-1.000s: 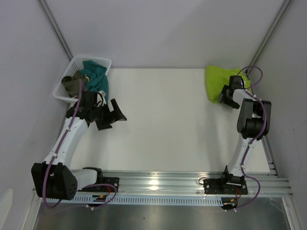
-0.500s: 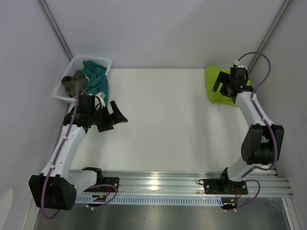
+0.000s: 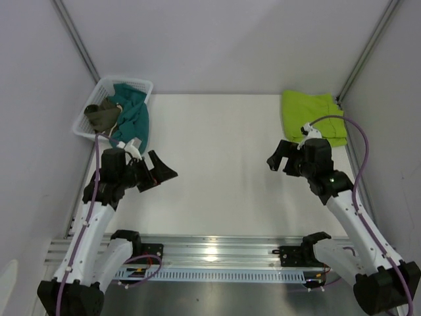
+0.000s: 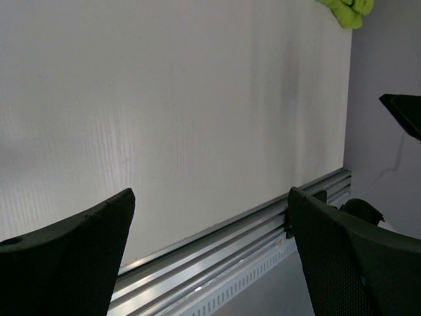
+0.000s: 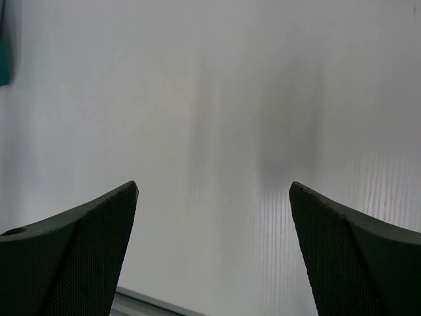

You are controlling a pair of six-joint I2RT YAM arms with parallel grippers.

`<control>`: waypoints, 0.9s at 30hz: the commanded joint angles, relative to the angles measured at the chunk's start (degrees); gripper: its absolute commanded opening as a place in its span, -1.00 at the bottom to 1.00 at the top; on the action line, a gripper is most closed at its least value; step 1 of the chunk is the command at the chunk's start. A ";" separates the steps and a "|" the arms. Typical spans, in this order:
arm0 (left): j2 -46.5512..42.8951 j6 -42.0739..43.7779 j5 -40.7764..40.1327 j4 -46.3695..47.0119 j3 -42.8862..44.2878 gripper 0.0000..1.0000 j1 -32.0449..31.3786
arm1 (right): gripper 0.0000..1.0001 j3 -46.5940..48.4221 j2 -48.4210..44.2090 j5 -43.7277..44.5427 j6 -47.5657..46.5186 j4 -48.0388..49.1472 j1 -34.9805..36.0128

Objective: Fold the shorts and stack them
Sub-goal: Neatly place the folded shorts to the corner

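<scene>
The lime-green shorts [image 3: 314,116] lie folded in a flat patch at the table's back right corner, with nothing touching them. A bit of them shows at the top right of the left wrist view [image 4: 346,9]. My right gripper [image 3: 280,160] hovers open and empty over the bare table, in front and to the left of the shorts. My left gripper [image 3: 160,176] is open and empty too, over the left side of the table. In each wrist view the gripper's fingers stand wide apart, the left [image 4: 210,227] and the right [image 5: 214,227], with only table between them.
A white basket [image 3: 141,83] stands at the back left, holding an olive-brown cloth [image 3: 100,116] and a teal cloth [image 3: 136,117] that hangs over its rim onto the table. The metal rail [image 3: 217,249] runs along the near edge. Grey walls close in on both sides.
My right gripper has opened, left the shorts and drawn back towards the middle of the table. The left arm has pulled back a little towards the near edge.
</scene>
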 commanded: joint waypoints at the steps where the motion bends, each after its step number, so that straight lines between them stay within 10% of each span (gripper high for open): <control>1: -7.08 -5.19 0.66 5.68 -3.24 0.99 -1.50 | 0.99 -2.25 -7.80 -0.93 0.49 -4.04 0.91; 11: -37.22 -8.96 -5.67 8.25 -16.08 0.99 -2.82 | 0.99 -8.32 -18.64 -1.55 0.48 -1.67 1.52; 27: -33.91 -7.30 -5.85 4.90 -12.92 0.99 -2.82 | 0.99 -8.50 -16.62 -0.06 1.18 -1.94 1.61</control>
